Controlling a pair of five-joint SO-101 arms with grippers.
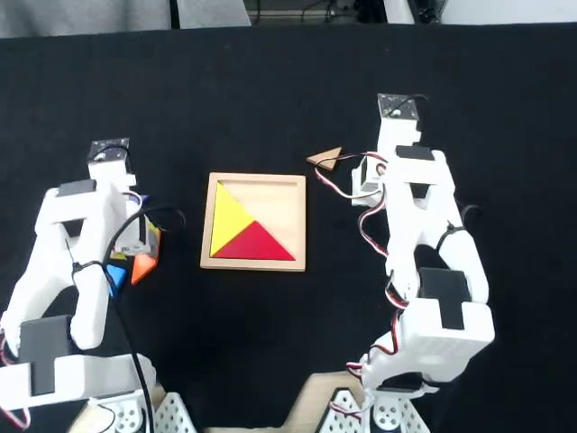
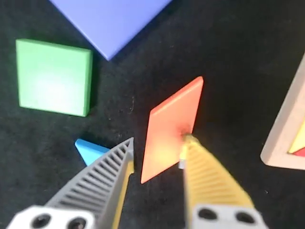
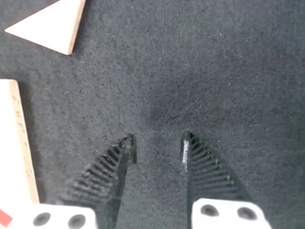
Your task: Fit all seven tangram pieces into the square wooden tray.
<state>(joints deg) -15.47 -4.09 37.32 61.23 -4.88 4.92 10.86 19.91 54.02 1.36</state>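
Tray [image 1: 257, 264] sits mid-way across the table [image 1: 270, 90], two triangles [image 1: 261, 242] in it, a lone triangle [image 1: 325, 160] just beyond its far right corner, other pieces [image 1: 142, 264] clustered to its left.

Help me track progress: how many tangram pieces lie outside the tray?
5. A wooden triangle lies past the tray's far right corner; the orange parallelogram, green square, large blue triangle and small blue triangle lie by the left end effector. None seems hidden.

Orange parallelogram [image 2: 169, 126], green square [image 2: 53, 78], periwinkle triangle [image 2: 109, 21], black cloth [image 2: 238, 71].
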